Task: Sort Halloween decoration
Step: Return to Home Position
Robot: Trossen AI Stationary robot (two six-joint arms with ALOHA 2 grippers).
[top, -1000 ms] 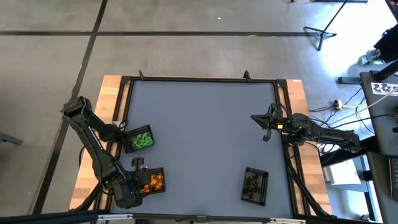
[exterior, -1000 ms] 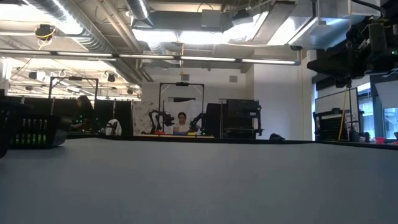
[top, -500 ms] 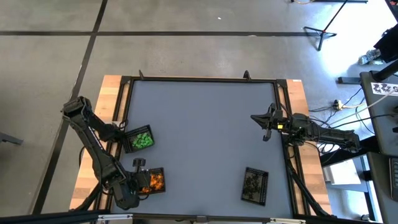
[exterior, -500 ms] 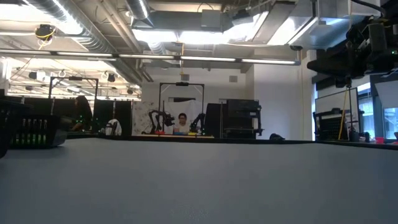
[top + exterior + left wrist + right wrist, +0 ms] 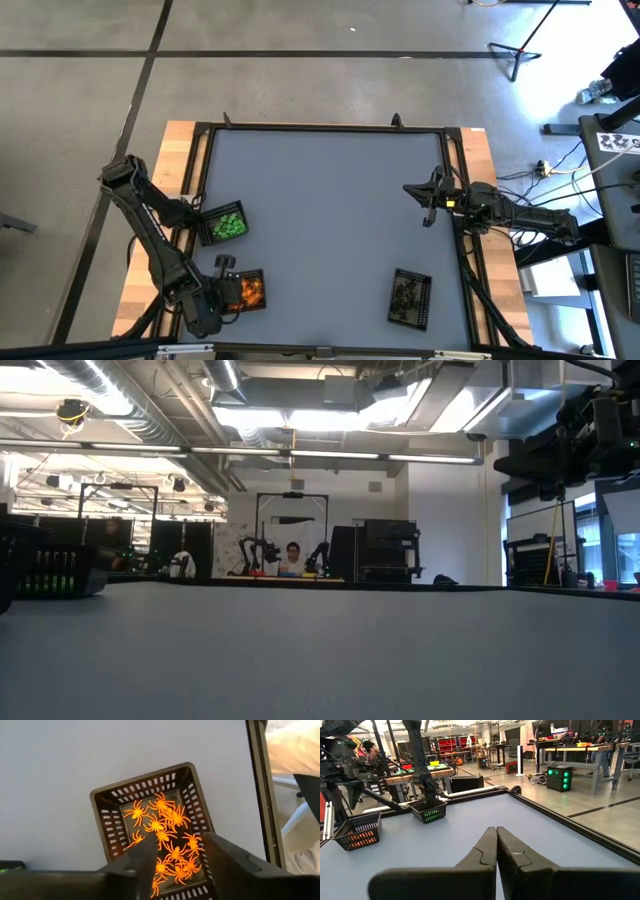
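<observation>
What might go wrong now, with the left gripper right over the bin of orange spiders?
The left gripper hangs open over the orange spider bin; pulling away low, a finger could catch its wall and tip it, spilling spiders. The green bin stands close by, so a wide swing might nudge it. The right gripper waits shut at the table's right edge.

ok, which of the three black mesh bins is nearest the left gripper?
The black mesh bin of orange spider toys, directly in front of the open left gripper. The green-filled bin sits beyond it; the dark-filled bin is toward the right.
</observation>
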